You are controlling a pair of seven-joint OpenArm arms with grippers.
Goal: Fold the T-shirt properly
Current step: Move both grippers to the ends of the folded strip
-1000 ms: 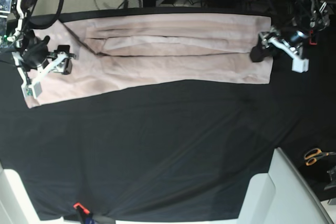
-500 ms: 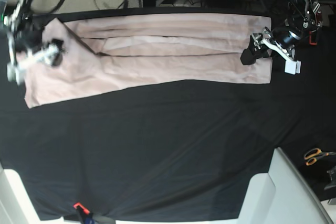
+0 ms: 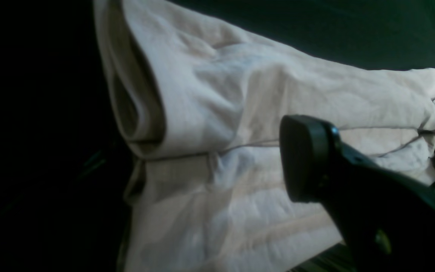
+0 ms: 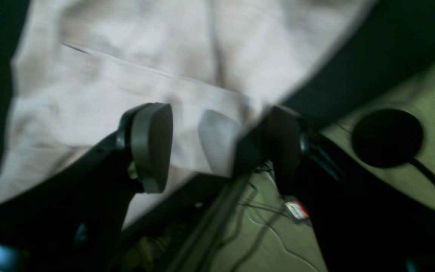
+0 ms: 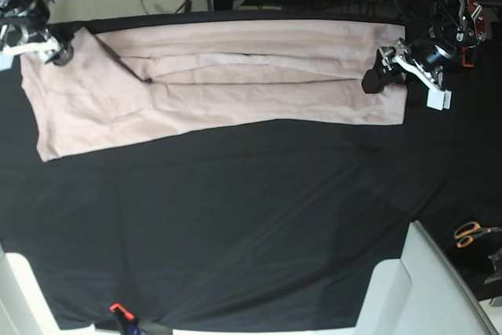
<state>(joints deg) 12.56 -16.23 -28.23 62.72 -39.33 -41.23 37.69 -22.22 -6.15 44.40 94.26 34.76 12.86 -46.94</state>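
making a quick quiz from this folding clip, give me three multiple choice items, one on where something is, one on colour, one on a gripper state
1. Where does the T-shirt lie on the table cloth in the base view?
A. along the far edge
B. at the near edge
C. bunched in the middle

2. What colour is the T-shirt?
A. blue
B. pale pink
C. yellow

3. How does the right gripper stand?
A. shut on the shirt
B. open
C. out of view

Answers:
1 A, it stretches in a long band along the top.
2 B, pale pink against black cloth.
3 B, the right wrist view shows its fingers apart with nothing clamped.
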